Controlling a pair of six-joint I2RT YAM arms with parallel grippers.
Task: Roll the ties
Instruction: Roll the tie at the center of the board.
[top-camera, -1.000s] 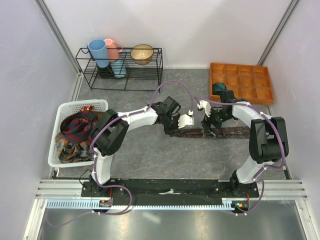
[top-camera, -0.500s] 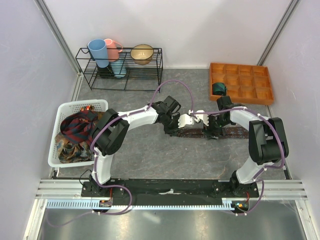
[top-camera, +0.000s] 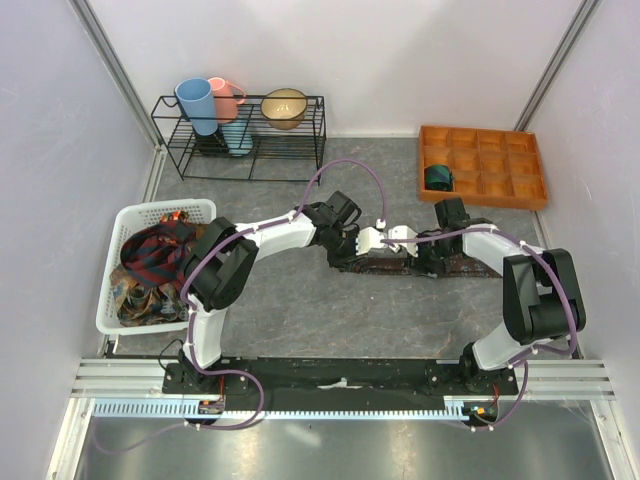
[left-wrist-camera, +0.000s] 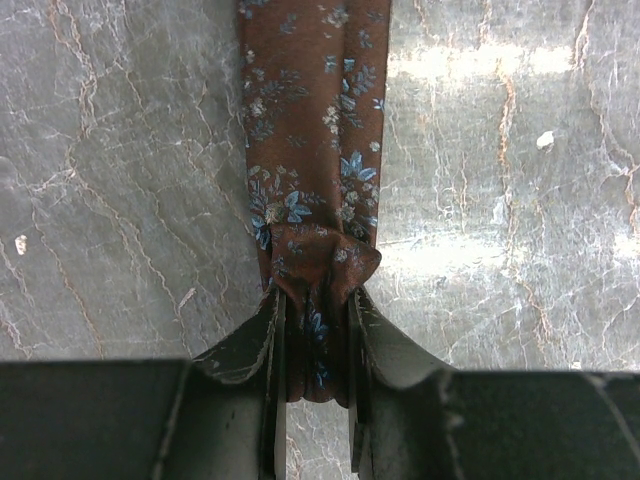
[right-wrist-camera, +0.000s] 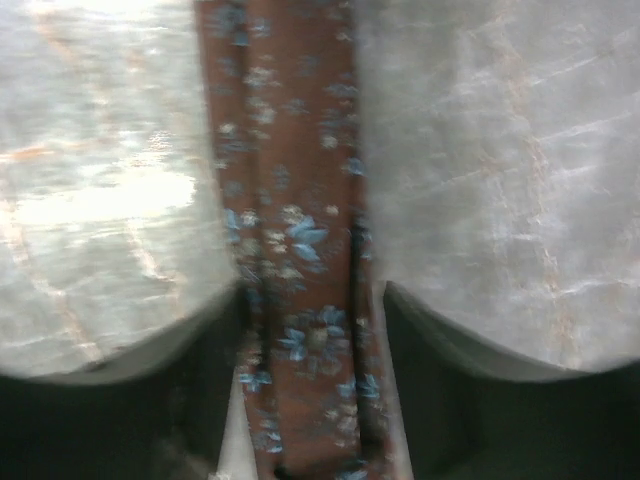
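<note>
**Top external.** Grey marbled desk (top-camera: 300, 320). One maroon tie (top-camera: 478, 265) lies stretched flat across the middle of it, running left to right. Both arms reach in over the tie from opposite ends. The left pincer (top-camera: 348, 258) is down at the tie's left end. The right pincer (top-camera: 425, 262) is down on the strip a little further right, near the left one. Jaw positions are too small to read from above. A white basket (top-camera: 118, 300) at the left edge of the desk holds a heap of ties (top-camera: 150, 260), plaid and gold-brown among them. An orange compartment tray (top-camera: 490, 203) stands at the back right, with a rolled teal tie (top-camera: 437, 178) in its front-left compartment. A wire rack (top-camera: 240, 140) with cups and a bowl stands at the back left.

**Left wrist.** The left pincer (left-wrist-camera: 315, 350) is nearly closed and clamped on the narrow end of the maroon tie (left-wrist-camera: 315, 150). The cloth is bunched and puckered just ahead of the fingers (left-wrist-camera: 268, 345). Beyond that the tie lies flat on the desk (left-wrist-camera: 120, 200), running straight away from the camera. It has a blue floral print.

**Right wrist.** The picture is blurred. The right pincer (right-wrist-camera: 310, 385) straddles the maroon tie (right-wrist-camera: 290, 150), jaws about as far apart as the strip is wide. The cloth between the fingers (right-wrist-camera: 430, 380) lies flat on the desk (right-wrist-camera: 500, 150) and is not gathered. Nothing is gripped. Cannot tell whether the pads touch the tie's edges.
</note>
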